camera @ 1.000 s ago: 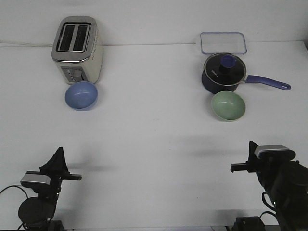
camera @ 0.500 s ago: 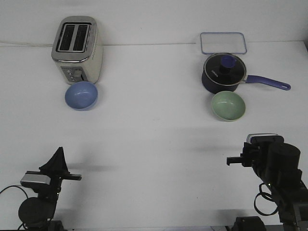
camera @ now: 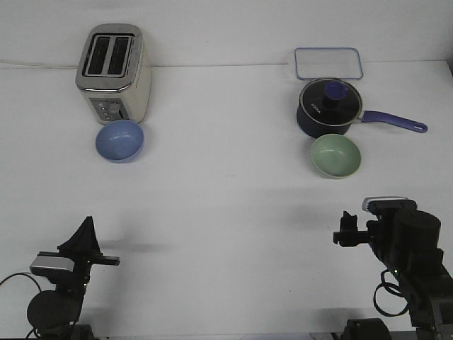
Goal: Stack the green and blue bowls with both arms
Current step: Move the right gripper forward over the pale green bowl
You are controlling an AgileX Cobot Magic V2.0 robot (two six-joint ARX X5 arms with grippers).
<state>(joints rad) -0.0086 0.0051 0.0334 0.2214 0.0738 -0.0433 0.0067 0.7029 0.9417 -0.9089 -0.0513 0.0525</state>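
1. The left gripper sits low at the near left edge of the table, its slim tip pointing toward the middle. It holds nothing, and how far it is open cannot be told from this angle.
2. The right gripper is at the near right, a little farther out over the table than the left one, its dark tip aimed toward the centre. It grips nothing, and its opening cannot be made out.
3. The green bowl stands upright and empty well beyond the right gripper, almost straight ahead of it.
4. The blue bowl stands upright and empty far ahead of the left gripper, slightly to its right. The two bowls are well apart, on opposite sides of the table.
5. A toaster stands just behind the blue bowl, nearly touching it.
6. A dark saucepan with a lid sits just behind the green bowl, its handle pointing right.
7. A clear tray lies farthest back, behind the saucepan.
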